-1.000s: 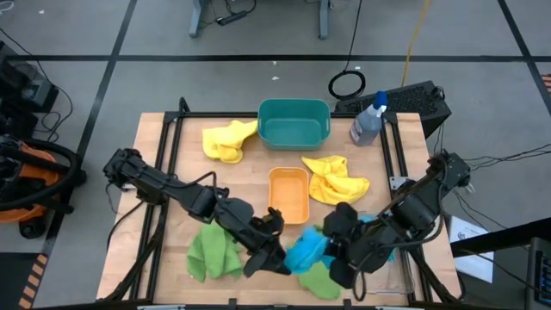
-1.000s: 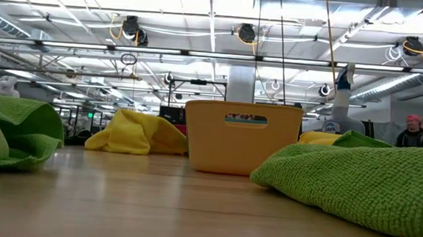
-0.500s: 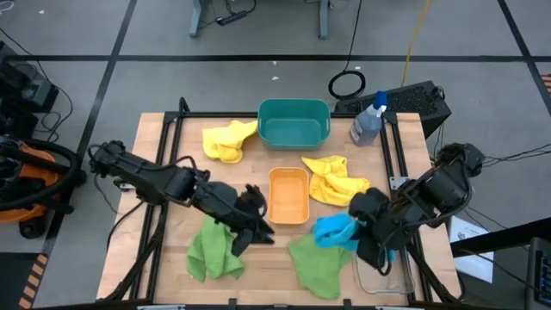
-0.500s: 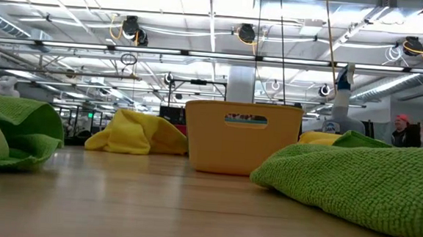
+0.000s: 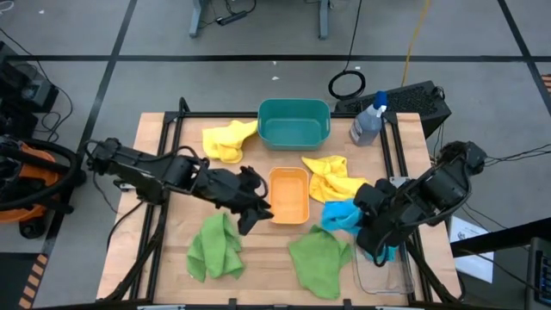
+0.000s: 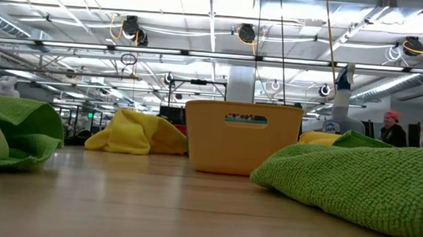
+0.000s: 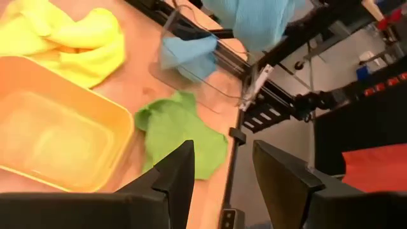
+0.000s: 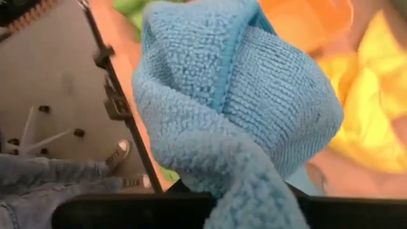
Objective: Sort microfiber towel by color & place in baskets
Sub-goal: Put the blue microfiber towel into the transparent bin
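Note:
My right gripper [image 5: 353, 220] is shut on a bright blue towel [image 5: 337, 215], held above the table between the orange basket [image 5: 288, 195] and the clear basket [image 5: 384, 277]. A second blue towel [image 7: 184, 54] lies inside the clear basket [image 7: 210, 70]. My left gripper [image 5: 255, 212] is open and holds nothing, just left of the orange basket. One yellow towel [image 5: 225, 140] lies beside the teal basket [image 5: 294, 123], and another [image 5: 336, 179] lies right of the orange one. Two green towels [image 5: 215, 247] [image 5: 320, 263] lie flat near the near edge. My right gripper holds the blue towel [image 8: 235, 95] bunched in several folds. The towel fills the right wrist view and hides the fingers, so which part they have cannot be told. The left wrist view shows it lifted clear [image 7: 254, 19], hanging over the clear basket's far end.
A clear spray bottle [image 5: 368, 120] with a blue top stands at the far right corner. Black rails run along the table's left and right sides. A person [image 6: 391, 131] shows far off in the room. Bare wood lies between the two green towels.
My right gripper has carried the blue towel away from above the near green towel and toward the far right, nearer the clear basket. That green towel stays on the table, now uncovered. My left gripper has drawn back from the blue towel toward the far edge, stopping beside the orange basket.

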Robot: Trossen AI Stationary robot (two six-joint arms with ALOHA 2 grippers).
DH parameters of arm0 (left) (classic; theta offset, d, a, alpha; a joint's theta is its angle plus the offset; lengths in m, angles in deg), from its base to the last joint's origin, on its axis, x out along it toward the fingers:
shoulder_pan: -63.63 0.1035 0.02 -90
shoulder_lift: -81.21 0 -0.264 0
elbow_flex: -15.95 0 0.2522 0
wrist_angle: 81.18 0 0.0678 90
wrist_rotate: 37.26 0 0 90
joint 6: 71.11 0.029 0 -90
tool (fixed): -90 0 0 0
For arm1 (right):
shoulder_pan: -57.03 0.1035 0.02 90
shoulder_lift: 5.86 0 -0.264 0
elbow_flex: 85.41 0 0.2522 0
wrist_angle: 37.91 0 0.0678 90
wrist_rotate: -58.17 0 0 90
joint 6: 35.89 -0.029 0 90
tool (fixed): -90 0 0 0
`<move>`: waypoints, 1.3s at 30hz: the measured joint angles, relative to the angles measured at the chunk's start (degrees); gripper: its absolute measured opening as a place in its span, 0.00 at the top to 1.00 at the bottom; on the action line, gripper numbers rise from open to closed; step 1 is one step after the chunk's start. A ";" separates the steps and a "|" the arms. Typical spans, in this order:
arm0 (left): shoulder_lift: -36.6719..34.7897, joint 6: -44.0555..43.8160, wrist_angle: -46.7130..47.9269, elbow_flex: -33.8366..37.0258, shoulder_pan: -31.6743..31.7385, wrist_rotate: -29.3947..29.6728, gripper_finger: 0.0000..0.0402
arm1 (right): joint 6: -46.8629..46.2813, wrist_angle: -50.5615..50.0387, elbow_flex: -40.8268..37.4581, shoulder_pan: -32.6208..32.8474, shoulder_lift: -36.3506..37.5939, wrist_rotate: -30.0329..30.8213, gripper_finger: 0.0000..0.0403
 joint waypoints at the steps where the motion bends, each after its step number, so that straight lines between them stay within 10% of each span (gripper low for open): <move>1: 0.02 -0.01 0.66 0.00 0.37 0.00 0.59 | -0.96 -0.08 -1.14 0.01 0.02 -1.46 0.98; 19: 0.04 1.41 6.33 0.00 1.89 -0.34 0.59 | -53.02 5.22 -31.72 17.64 8.49 -6.92 0.98; 39: 0.04 -1.56 6.22 0.02 1.43 -0.57 0.59 | -56.01 23.86 -46.49 21.12 -0.24 -11.06 0.98</move>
